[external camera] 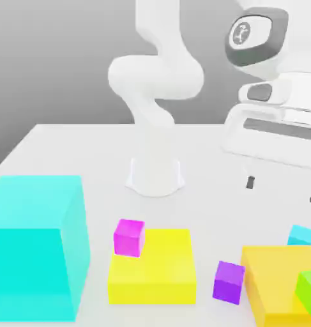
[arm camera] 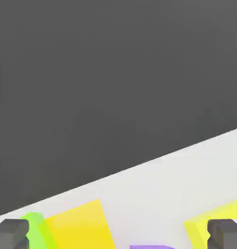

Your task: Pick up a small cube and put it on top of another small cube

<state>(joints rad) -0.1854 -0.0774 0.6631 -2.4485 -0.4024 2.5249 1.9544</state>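
Observation:
The small cyan cube (external camera: 301,235) sits on the white table at the exterior view's right, just behind a yellow slab (external camera: 276,281). A magenta cube (external camera: 129,237) leans on the corner of another yellow slab (external camera: 151,267). Between the two slabs stands a purple cube (external camera: 228,281). A green cube (external camera: 308,290) rests on the right slab. My gripper (external camera: 282,190) hangs above the table, higher than the cyan cube and a little behind it. Its fingers stand wide open with nothing between them. In the hand view the gripper (arm camera: 118,236) shows both dark fingertips (arm camera: 10,234) far apart.
A huge cyan block (external camera: 36,246) fills the front of the exterior view's left. The arm's white base (external camera: 154,174) stands mid-table. The hand view catches the green cube (arm camera: 38,227), both yellow slabs (arm camera: 81,226) (arm camera: 200,226) and a sliver of the purple cube (arm camera: 150,247).

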